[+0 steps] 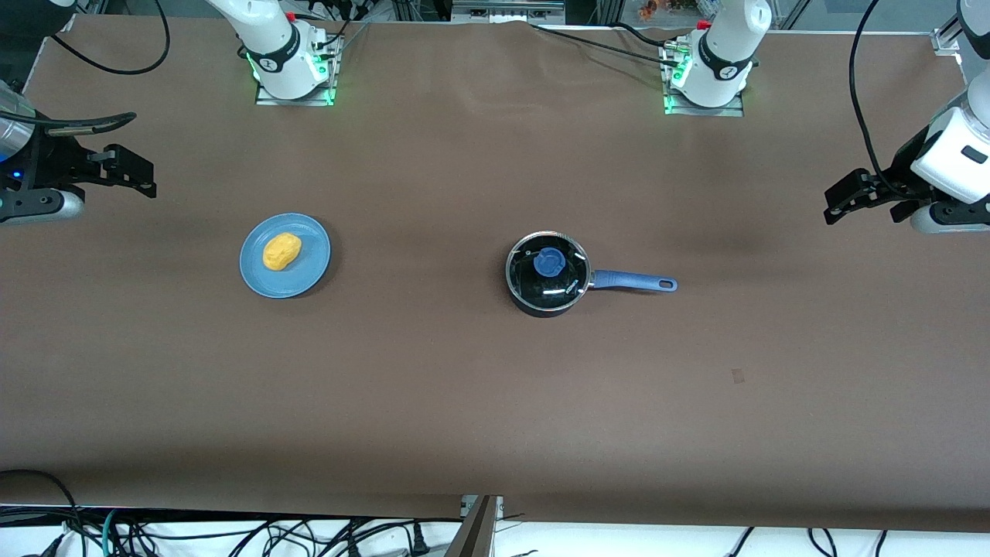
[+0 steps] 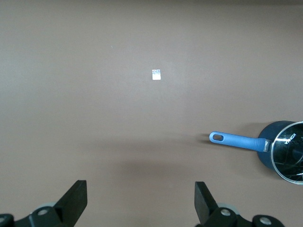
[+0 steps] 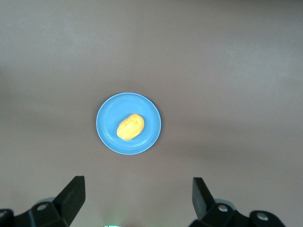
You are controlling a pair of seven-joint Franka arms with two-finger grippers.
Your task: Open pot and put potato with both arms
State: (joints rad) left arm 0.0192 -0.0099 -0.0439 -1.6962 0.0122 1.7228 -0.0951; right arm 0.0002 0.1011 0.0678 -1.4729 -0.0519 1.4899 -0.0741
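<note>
Near the middle of the desk (image 1: 479, 387) sits the pot (image 1: 547, 273), its glass lid (image 1: 548, 264) on, blue handle (image 1: 633, 281) pointing toward the left arm's end. Toward the right arm's end, the potato (image 1: 281, 251) lies on a blue plate (image 1: 259, 275). Both grippers hover over the desk's ends, left gripper (image 2: 140, 202) and right gripper (image 3: 138, 198) with jaws wide and holding nothing.

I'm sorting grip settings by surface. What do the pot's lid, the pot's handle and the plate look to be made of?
The lid looks like clear glass in a metal rim: bright glints, dark pot seen through it. The handle looks like matte blue plastic or a soft coating; which one is unclear. The plate looks like smooth blue plastic or glazed ceramic, with an even, faint sheen.
</note>
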